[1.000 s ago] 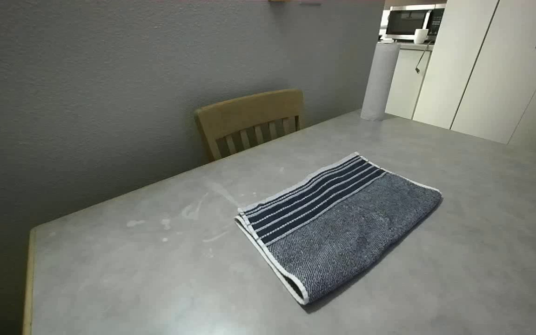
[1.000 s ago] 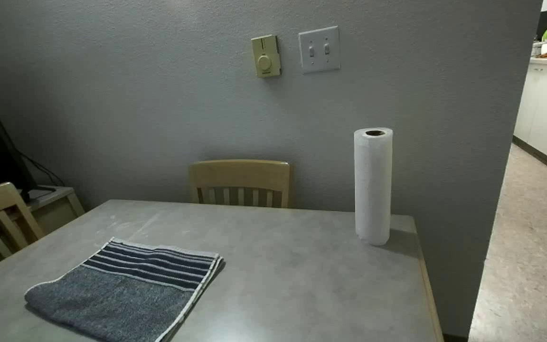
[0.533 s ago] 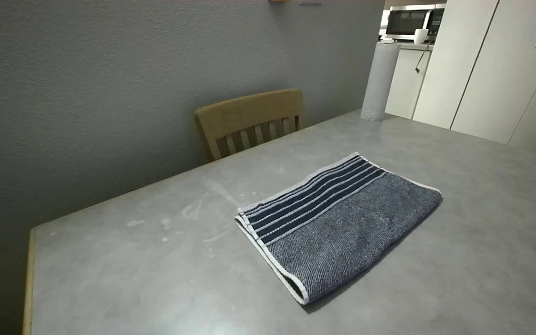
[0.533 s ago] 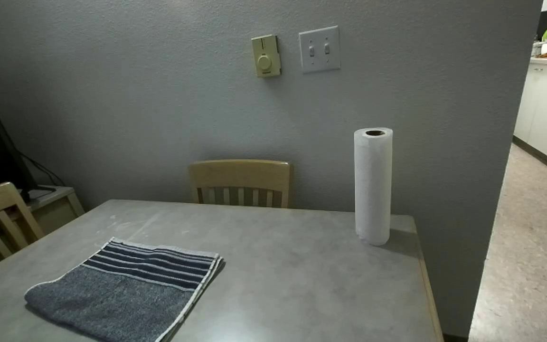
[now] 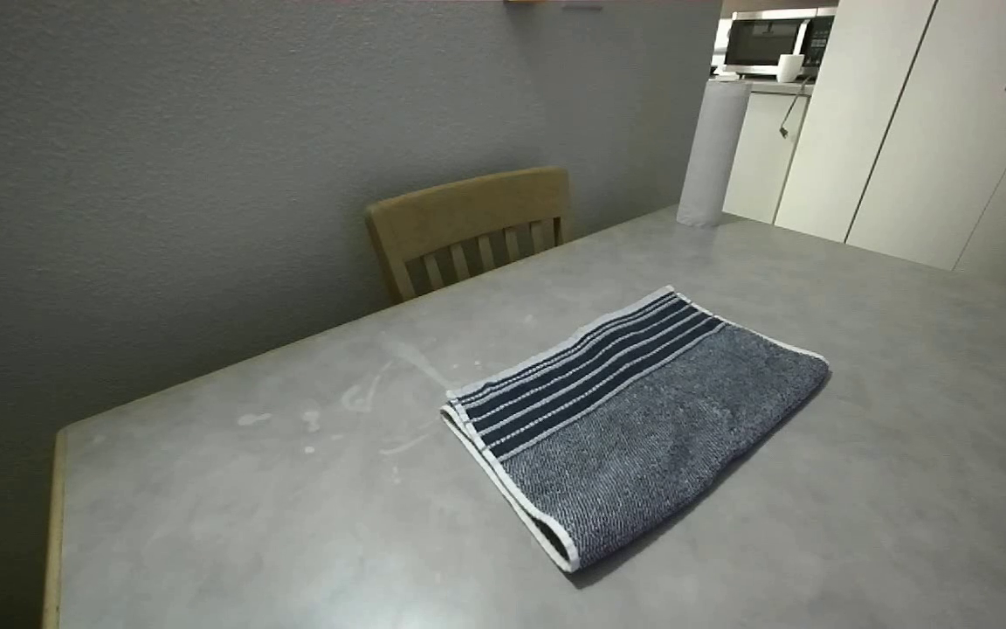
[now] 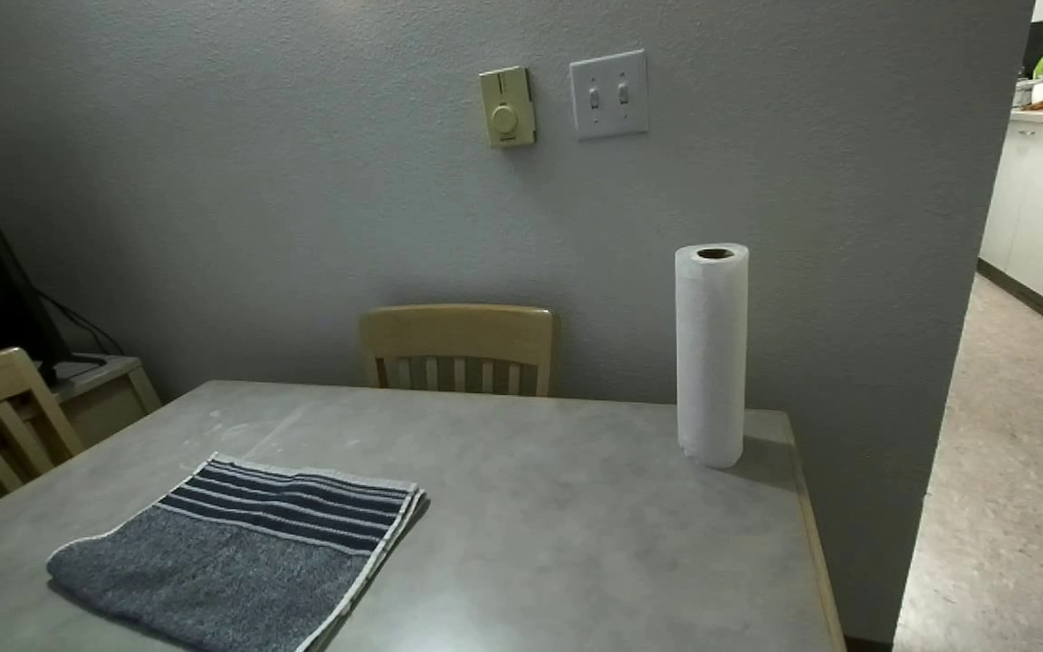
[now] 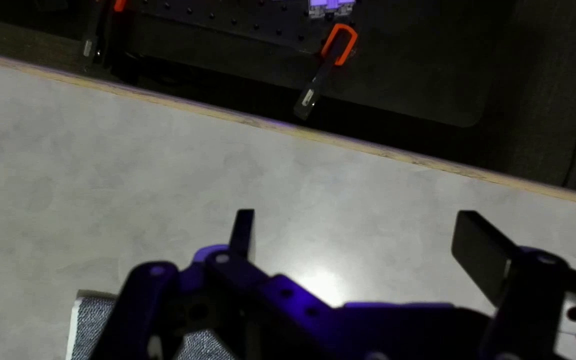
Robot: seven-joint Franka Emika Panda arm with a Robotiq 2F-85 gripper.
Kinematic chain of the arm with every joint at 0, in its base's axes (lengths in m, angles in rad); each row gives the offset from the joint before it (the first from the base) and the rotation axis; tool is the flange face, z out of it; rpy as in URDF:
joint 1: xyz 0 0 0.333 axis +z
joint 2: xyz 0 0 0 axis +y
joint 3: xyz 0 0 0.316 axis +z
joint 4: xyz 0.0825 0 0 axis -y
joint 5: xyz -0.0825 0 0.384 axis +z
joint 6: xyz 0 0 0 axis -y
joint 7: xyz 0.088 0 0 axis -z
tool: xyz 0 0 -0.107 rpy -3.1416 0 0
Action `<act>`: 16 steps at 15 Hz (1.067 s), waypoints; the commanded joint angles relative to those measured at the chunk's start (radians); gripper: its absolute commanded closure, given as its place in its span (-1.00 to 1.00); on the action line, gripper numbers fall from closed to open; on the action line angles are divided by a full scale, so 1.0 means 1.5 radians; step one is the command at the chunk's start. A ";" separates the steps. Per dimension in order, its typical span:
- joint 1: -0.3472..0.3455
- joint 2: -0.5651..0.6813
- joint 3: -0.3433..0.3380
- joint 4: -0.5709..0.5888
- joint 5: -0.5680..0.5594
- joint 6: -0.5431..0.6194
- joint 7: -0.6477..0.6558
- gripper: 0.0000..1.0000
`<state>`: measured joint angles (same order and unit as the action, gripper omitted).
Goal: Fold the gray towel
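This looks like a home: a dining corner beside a kitchen. In both exterior views a tan wooden slat-backed chair (image 6: 458, 331) stands at a gray-topped, wood-edged table (image 6: 576, 507), and white flat-fronted cabinets (image 6: 1042, 199) show toward the right. At the upper right of an exterior view sits a black-and-silver rectangular microwave (image 5: 761, 44).

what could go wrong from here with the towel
The gray towel has layers gaping at one corner; a pinch could take only the upper one and undo the fold. In the wrist view the hand is open over the table, the towel showing at the lower left, so closing there might catch no cloth. The paper towel roll stands upright and might topple in a wide swing.
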<state>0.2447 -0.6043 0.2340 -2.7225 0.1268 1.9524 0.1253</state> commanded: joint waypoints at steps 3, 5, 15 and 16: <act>-0.019 0.062 0.001 0.008 -0.018 0.045 0.017 -1.00; -0.022 0.084 0.002 0.009 -0.021 0.083 0.021 -1.00; -0.012 0.103 -0.003 0.001 -0.010 0.160 0.027 -1.00; -0.016 0.118 -0.001 0.012 -0.012 0.150 0.036 -1.00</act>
<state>0.2244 -0.4492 0.2322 -2.7223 0.1138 2.1956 0.1644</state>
